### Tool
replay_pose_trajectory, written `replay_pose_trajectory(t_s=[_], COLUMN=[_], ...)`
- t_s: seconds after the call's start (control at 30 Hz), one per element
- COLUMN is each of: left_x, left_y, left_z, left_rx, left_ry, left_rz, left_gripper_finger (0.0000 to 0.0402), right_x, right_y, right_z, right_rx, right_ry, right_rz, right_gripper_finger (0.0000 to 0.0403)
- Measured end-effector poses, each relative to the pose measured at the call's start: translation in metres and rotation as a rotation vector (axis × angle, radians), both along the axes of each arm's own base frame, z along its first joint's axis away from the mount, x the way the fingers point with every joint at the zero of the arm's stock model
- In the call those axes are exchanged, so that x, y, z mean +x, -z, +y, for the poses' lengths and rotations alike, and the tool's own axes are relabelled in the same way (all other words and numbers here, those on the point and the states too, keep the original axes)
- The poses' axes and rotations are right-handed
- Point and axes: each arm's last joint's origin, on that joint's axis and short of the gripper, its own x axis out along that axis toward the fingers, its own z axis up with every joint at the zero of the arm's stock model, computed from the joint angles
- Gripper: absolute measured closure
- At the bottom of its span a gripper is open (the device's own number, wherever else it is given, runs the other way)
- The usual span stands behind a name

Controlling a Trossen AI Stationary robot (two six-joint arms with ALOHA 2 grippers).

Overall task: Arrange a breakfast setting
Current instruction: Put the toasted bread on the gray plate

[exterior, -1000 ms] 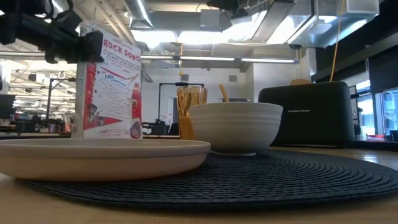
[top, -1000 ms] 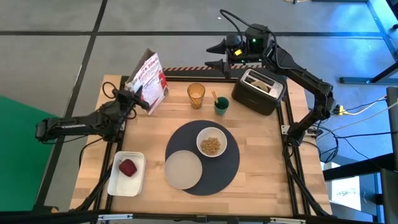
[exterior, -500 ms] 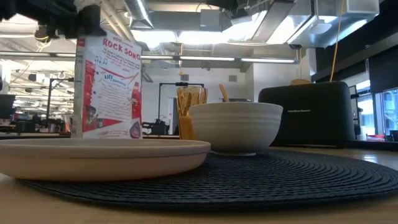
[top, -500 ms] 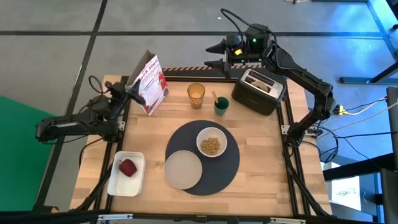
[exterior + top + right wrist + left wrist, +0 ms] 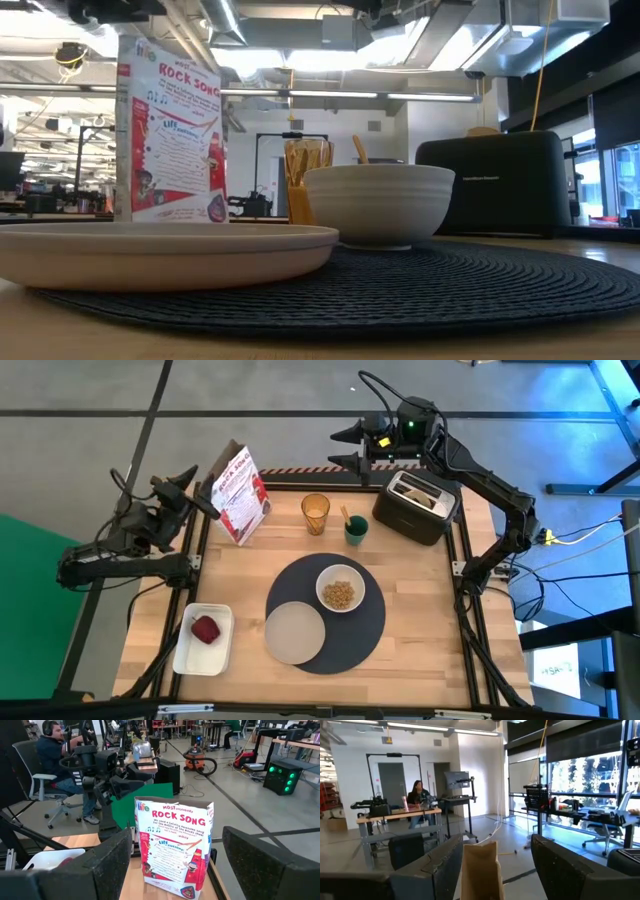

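Cereal box [image 5: 239, 491] stands upright at eleven o'clock, clear of the mat [image 5: 330, 615] bearing bowl [image 5: 341, 593] and plate [image 5: 294, 632]. Left gripper [image 5: 185, 486] hangs spread apart beside it; right gripper [image 5: 349, 448] waits spread wide at one o'clock.

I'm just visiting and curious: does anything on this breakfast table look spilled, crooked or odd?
Nothing looks spilled or broken. The cereal box stands upright, its top open. The plate overhangs the mat edge.
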Motion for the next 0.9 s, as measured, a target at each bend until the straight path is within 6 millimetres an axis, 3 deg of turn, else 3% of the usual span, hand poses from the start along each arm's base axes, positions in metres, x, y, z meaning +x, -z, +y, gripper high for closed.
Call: replay_pose_trajectory(t_s=[0.63, 0.8, 0.9], left_x=[0.000, -0.006, 0.002], left_y=[-0.006, -0.034, -0.054], left_z=[-0.002, -0.005, -0.007], left_rx=[0.032, 0.088, 0.101], left_ry=[0.082, 0.173, 0.269], left_rz=[-0.077, -0.180, -0.152], left_gripper_finger=[0.0172, 0.0173, 0.0181], right_x=[0.000, -0.001, -0.002], right_y=[0.000, -0.001, 0.000], right_z=[0.000, 0.000, 0.001], right_rx=[0.048, 0.080, 0.147], right_ry=[0.006, 0.018, 0.033], right_rz=[-0.003, -0.004, 0.025], right_gripper_finger=[0.0104, 0.0104, 0.0104])
